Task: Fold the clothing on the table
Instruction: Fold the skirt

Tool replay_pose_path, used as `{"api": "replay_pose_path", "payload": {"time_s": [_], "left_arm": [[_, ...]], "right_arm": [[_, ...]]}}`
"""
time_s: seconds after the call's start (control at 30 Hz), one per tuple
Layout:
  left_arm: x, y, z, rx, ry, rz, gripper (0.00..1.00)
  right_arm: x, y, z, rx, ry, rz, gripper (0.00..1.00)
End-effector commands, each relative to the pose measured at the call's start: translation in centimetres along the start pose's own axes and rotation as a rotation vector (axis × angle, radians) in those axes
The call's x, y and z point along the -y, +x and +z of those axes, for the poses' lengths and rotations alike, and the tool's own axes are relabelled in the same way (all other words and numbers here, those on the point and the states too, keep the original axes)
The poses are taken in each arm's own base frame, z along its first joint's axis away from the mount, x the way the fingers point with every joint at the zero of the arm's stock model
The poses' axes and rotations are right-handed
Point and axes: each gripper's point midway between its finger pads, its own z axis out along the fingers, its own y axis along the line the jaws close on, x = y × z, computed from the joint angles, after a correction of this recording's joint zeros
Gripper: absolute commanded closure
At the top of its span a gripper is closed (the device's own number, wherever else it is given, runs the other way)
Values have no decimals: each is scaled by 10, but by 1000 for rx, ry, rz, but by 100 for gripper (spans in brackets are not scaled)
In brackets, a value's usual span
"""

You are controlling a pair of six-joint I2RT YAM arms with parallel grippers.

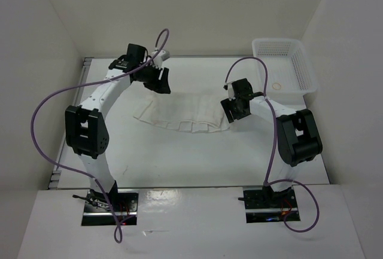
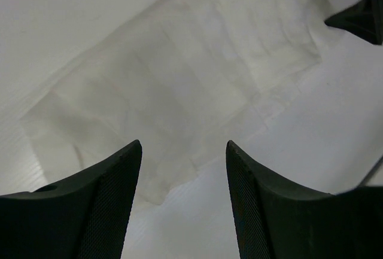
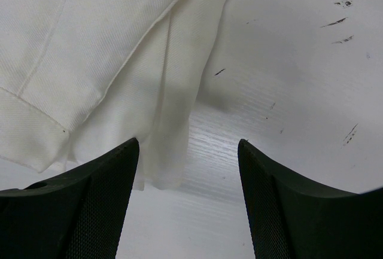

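Clothing (image 1: 179,114): one white garment, laid flat near the middle of the counter (image 1: 179,163), between the two hands and well apart from the basket (image 1: 276,42) at the far right corner.

Form: a long, narrow band. In the right wrist view an upper layer is seen lying over a lower one at the end of the band, with a stitched hem showing, so at least one lengthwise fold is judged to be done. The surface is faintly creased but mostly smooth.

Long axis: set left to right across the counter, slightly skewed, with the right end a little nearer the arm bases than the left. The scalloped edge is turned toward the near side and the straighter edge toward the far wall.

Left hand (image 1: 160,82): held above the far left end of the clothing, fingers fairly wide apart, nothing between them. No cloth is touched as far as can be seen.

Right hand (image 1: 232,110): placed at the right end of the clothing, fingers likewise spread fairly wide and empty. The cloth's edge lies below and just left of the gap.

Progress: judged partway. The band is narrowed, but its full length is unfolded. Left to do, by estimate: one or more folds across the long axis, end brought toward end, to give a compact stack. No grasp for such a fold is made yet.
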Motion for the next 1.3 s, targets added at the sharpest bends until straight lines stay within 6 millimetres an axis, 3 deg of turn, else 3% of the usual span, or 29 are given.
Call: {"api": "replay_pose_path", "payload": {"time_s": [0.0, 0.17, 0.3, 0.47, 0.67, 0.93, 1.0, 1.1, 1.17, 1.27], "left_arm": [[26, 33, 17, -111, 150, -24, 34], [33, 55, 29, -178, 228, -61, 35], [26, 65, 38, -205, 226, -47, 35], [-3, 78, 44, -227, 216, -87, 35], [-12, 95, 60, -259, 245, -90, 35], [-34, 84, 75, -231, 244, -54, 37], [-37, 69, 73, -197, 251, -47, 37], [-35, 62, 68, -189, 259, -37, 37], [-44, 54, 65, -175, 227, -24, 37], [-54, 62, 65, -193, 224, -39, 37]], "right_arm": [[-2, -5, -8, 25, -5, -9, 28], [-2, -5, -8, 25, -5, -9, 28], [-2, -5, -8, 25, -5, -9, 28], [-4, -3, -5, 17, -15, -9, 28], [-3, -3, -5, 17, -15, -18, 28], [-6, 1, 0, 0, -26, -19, 28], [-6, 3, 2, -9, -27, -19, 28], [-6, 3, 2, -9, -27, -19, 28], [-6, 3, 2, -9, -27, -19, 28], [-6, 3, 2, -9, -27, -19, 28]]}}
